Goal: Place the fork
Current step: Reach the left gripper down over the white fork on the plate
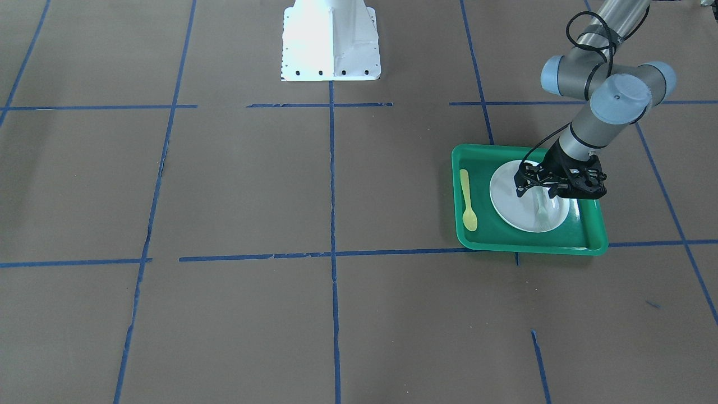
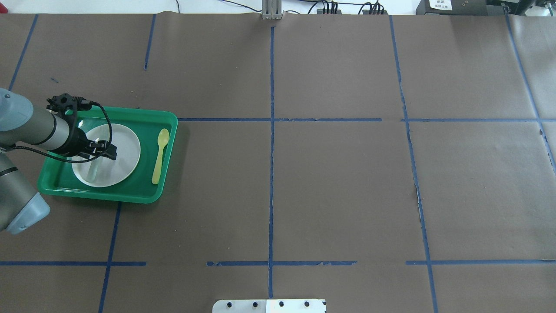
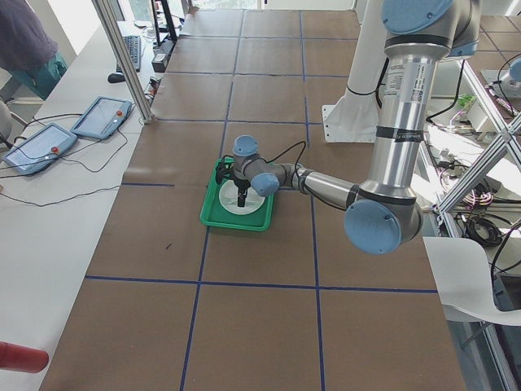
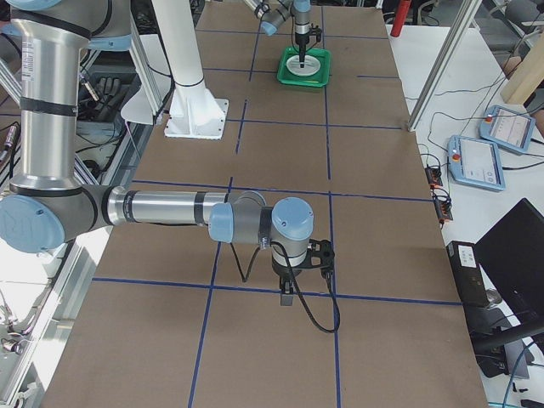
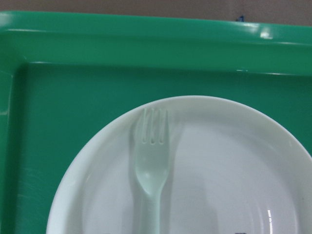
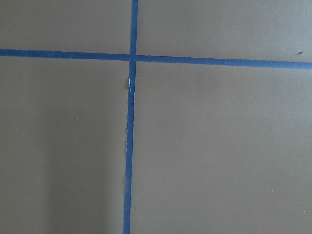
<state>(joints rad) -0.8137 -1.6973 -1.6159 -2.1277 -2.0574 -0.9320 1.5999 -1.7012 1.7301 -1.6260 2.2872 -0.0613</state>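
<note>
Front: left tool [image 1: 535,193] hangs over the white plate [image 1: 505,196], jaws look spread; fork [image 1: 542,210] lies flat there, tines at the tool's 6 o'clock.
Overhead: handle pokes out at 6 o'clock.
Right side: right tool [image 4: 287,297] is well apart, and I cannot tell its grip.
Left wrist: fork runs 6 to 12.

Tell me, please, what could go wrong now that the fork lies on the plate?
1. The left gripper hangs low, right over the fork's handle. If it rises crookedly, a finger could catch the handle and drag the fork off the plate into the tray.
2. The tines rest near the plate's sloped rim, so a small bump might make the fork slide.
</note>
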